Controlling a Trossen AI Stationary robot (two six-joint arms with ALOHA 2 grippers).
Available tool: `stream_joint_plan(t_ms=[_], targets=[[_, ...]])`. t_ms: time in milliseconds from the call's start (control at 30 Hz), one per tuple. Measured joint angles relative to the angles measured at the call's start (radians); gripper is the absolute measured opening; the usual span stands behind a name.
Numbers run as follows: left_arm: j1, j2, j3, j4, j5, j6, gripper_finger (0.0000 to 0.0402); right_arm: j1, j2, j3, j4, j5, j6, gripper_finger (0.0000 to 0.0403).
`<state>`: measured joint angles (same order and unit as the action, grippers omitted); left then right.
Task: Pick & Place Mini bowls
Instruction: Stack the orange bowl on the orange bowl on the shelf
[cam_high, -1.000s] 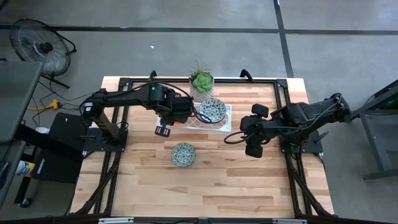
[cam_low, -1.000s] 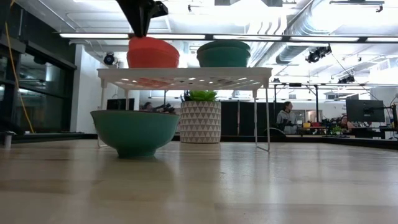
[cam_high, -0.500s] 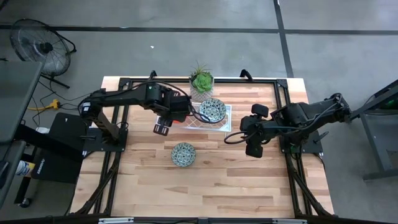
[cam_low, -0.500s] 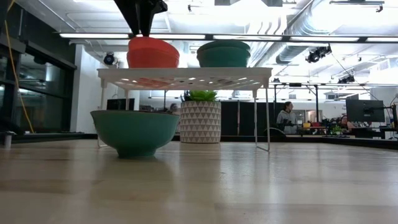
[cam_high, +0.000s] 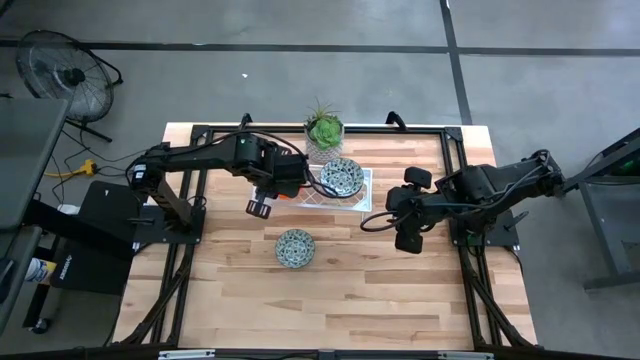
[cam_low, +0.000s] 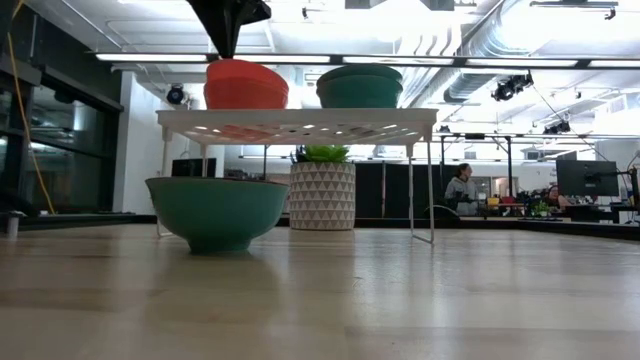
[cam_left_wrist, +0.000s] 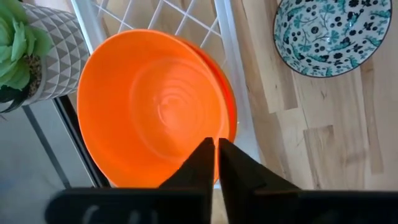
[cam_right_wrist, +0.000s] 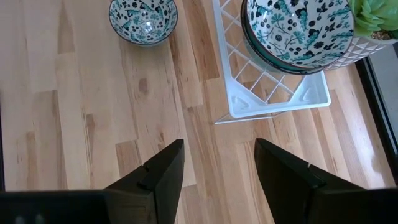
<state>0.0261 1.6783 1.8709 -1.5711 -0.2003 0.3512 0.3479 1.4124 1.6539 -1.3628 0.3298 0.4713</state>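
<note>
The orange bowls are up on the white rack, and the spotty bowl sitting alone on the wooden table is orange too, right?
Not quite. The orange bowls are on the white rack, but the bowl alone on the table is the speckled grey-green and white one, as the high view shows.

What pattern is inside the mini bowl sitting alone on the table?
The lone mini bowl is white with dark teal-green speckled floral marks, clearest in the left wrist view.

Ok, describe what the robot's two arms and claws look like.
Both arms are black, jointed, boxy-linked. The left arm and right arm each carry loose black cables. The left claw and right claw each end in two flat, dark, wedge-shaped fingers. Faint markings are visible.
</note>
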Motion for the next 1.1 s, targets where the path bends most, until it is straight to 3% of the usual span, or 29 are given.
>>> stream_joint_plan(t_ms=[1100], targets=[[0.0, 0.001, 0.0, 0.0, 0.057, -0.016, 0.0, 0.0, 0.0, 0.0, 0.0, 0.0, 0.003, 0.0184]])
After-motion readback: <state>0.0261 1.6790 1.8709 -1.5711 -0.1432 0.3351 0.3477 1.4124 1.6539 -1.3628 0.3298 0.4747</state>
